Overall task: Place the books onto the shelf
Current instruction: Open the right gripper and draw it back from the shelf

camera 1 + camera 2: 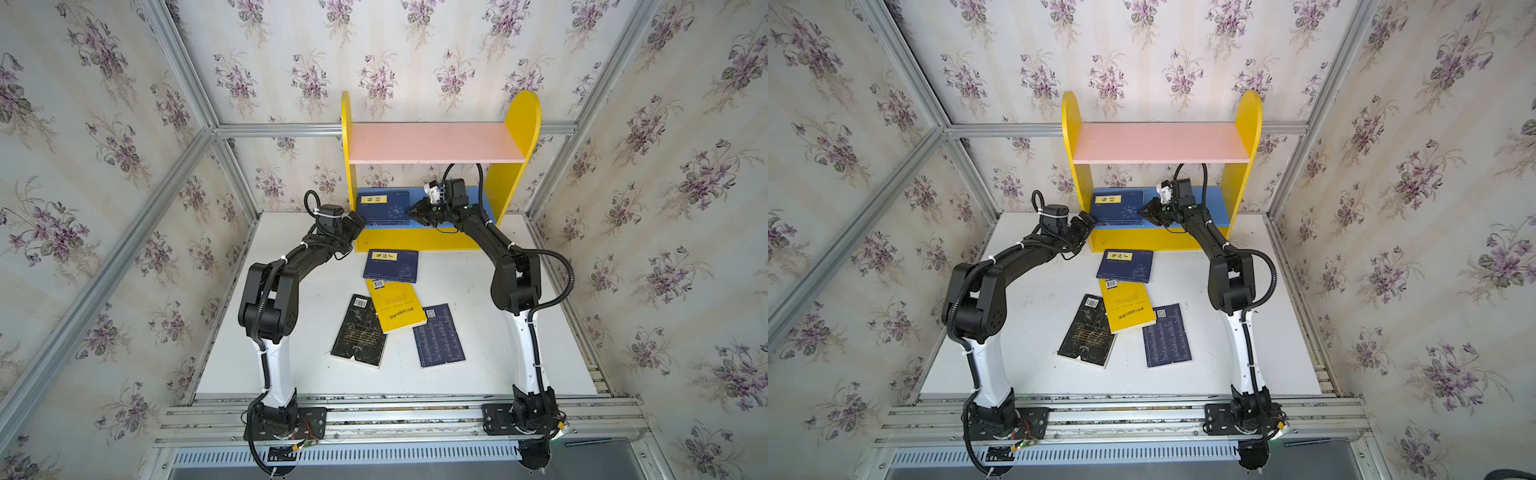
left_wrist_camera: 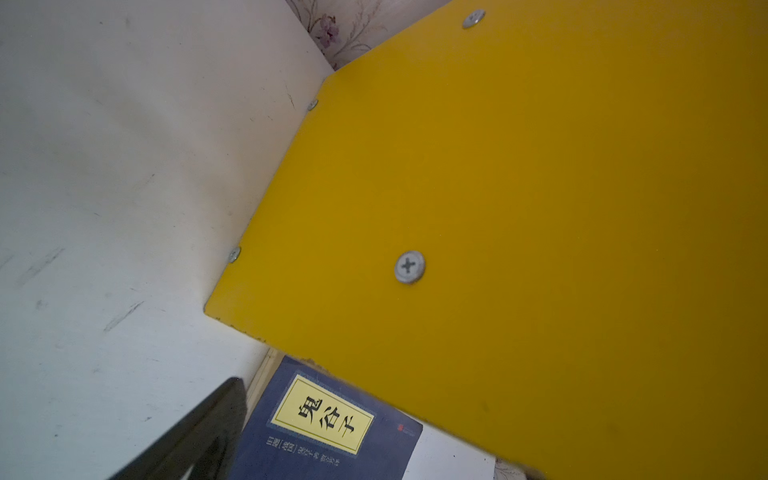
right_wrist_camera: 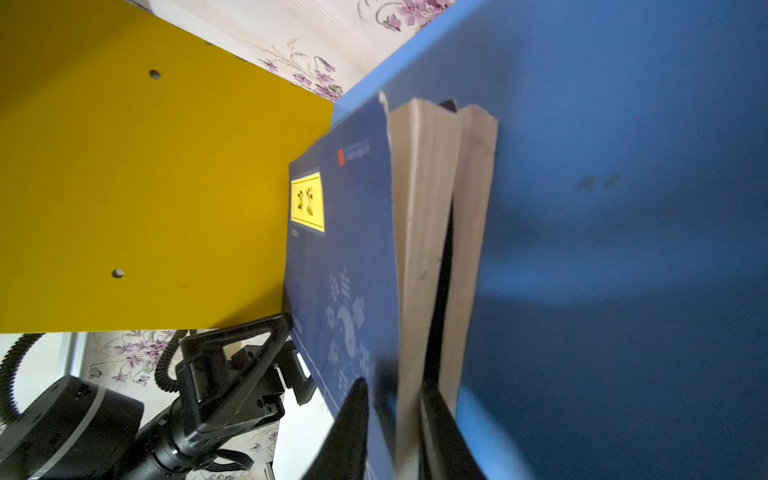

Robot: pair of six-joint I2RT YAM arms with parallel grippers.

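Right gripper (image 3: 393,385) part open at edge of top navy book (image 3: 345,249) of two stacked flat on blue lower board (image 3: 623,208) of shelf (image 1: 515,124), left end. Left gripper (image 1: 355,222) spread, empty, beside shelf's left panel (image 1: 345,124). Four books (image 1: 397,307) loose on table (image 1: 498,353).

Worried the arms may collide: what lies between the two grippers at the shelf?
The stack of books, navy cover on top, on the blue board; both top views show it between the left gripper and right gripper.
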